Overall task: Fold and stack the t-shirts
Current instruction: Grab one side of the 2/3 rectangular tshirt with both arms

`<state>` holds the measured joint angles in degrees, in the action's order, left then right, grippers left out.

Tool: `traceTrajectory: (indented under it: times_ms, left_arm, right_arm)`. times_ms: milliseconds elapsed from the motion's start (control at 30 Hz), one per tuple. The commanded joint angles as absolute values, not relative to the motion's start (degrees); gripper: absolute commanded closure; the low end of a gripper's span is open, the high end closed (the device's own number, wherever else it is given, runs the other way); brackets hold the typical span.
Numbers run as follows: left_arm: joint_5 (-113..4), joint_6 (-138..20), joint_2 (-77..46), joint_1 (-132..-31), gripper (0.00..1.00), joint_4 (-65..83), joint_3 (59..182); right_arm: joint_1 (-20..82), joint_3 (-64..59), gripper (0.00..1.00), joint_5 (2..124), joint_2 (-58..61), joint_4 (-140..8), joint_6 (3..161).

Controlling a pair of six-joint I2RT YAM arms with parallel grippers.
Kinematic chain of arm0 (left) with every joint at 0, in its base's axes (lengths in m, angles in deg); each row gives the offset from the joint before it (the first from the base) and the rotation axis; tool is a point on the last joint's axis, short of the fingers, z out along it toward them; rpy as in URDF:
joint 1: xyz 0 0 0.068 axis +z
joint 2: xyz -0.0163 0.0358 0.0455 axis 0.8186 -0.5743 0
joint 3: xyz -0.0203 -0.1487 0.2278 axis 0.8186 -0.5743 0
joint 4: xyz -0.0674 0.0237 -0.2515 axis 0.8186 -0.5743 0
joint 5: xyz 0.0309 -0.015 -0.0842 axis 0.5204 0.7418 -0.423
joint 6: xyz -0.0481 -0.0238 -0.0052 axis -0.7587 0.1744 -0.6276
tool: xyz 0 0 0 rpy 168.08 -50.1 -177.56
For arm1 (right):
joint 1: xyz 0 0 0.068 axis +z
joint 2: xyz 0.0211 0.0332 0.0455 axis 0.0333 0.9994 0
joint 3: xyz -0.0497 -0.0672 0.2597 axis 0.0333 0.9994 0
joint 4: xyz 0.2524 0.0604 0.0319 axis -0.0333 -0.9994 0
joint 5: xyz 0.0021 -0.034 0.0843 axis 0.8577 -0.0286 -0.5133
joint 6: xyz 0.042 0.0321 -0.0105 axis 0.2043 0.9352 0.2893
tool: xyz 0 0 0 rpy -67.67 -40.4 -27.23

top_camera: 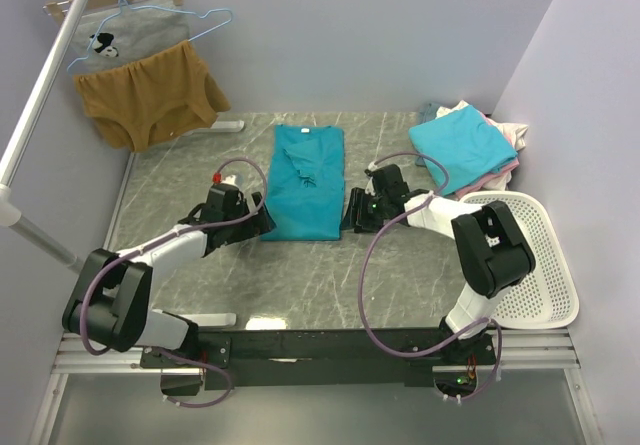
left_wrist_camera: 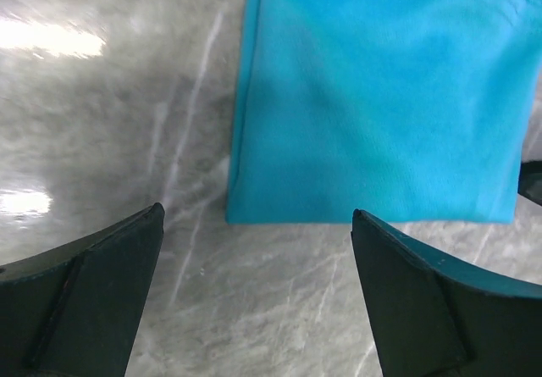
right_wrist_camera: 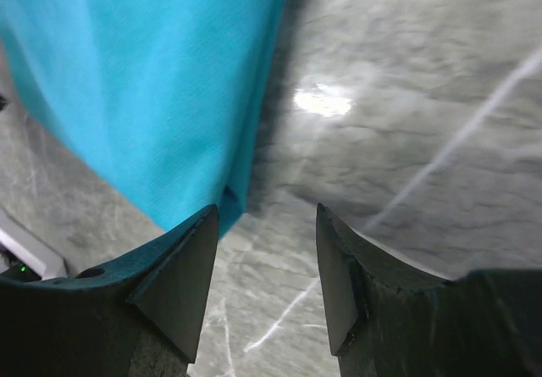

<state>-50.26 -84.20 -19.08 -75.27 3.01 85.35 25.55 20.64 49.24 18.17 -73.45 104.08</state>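
The grey, marble-veined surface (top_camera: 180, 165) is seen glossy, with glare patches washed out in both wrist views. On the outer side of the right jaws a white perforated tray (top_camera: 545, 265) with rounded corners is set, its near-left part covered by the right arm.

Between the two sets of jaws the teal t-shirt (top_camera: 305, 180) is laid flat as a long, matte rectangle, folded lengthwise, with small creases near its middle. Its near hem is found just ahead of the left jaws and its near corner just ahead of the right jaws, where the cloth is blurred. From above, contact between jaws and cloth cannot be judged.

Far beyond the left jaws, a mustard-brown garment (top_camera: 150, 100) and a grey printed garment (top_camera: 130, 40) are hung on hangers, the grey one half hidden by the brown.

Beyond the right jaws, a turquoise t-shirt (top_camera: 462, 147) is folded square on a pile. Only slivers of pink (top_camera: 505, 172), white (top_camera: 512, 133) and grey-blue (top_camera: 432, 112) cloth are shown beneath it.

The left jaws are spread wide and nothing is held. The right jaws are parted more narrowly and nothing is held between them. A dark shape at the right edge of the left wrist view is cut off and cannot be identified.
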Motion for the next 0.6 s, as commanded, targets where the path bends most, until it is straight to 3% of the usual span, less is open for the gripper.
traceTrajectory:
  times_ms: [0,467,567]
  left_arm:
    - [-55.6,-86.0,-20.6,-75.2,0.03,11.0,83.8]
    - [-59.6,-89.2,-24.0,-74.7,0.12,19.0,79.4]
    - [-59.7,-89.5,-23.9,-74.5,0.18,19.5,78.2]
  right_arm:
    - [27.0,20.6,0.43,46.8,17.5,-70.0,105.7]
    - [29.5,19.2,0.43,44.6,23.0,-67.6,108.5]
    - [29.8,19.5,0.43,44.1,23.9,-66.1,109.6]
